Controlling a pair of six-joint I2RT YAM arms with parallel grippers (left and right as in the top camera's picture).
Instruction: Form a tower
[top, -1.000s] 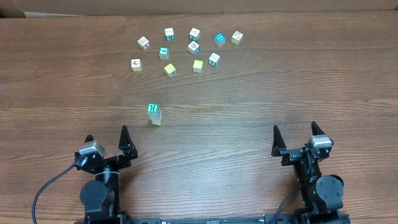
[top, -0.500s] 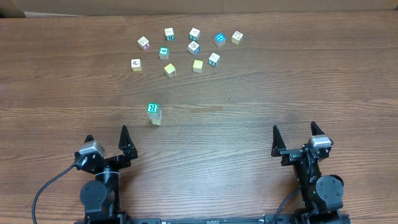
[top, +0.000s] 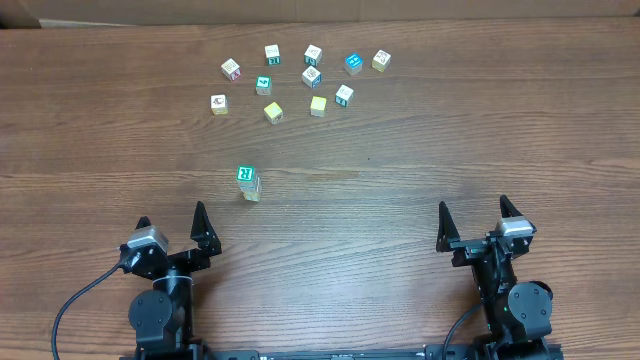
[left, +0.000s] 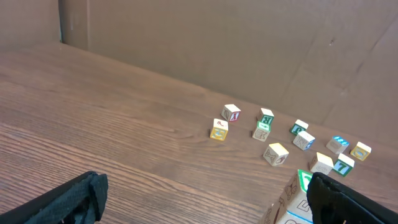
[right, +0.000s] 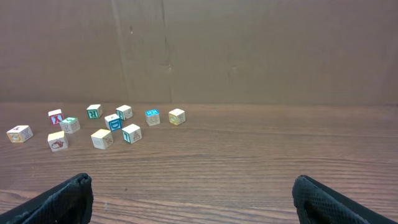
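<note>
Just a slim tower (top: 248, 183): teal white-lettered top over pale cream cube

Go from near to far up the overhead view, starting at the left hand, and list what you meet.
Starting nearest: left hand, open → tower, teal letter face on top → loose letter cubes, scattered → far edge of the table.
</note>
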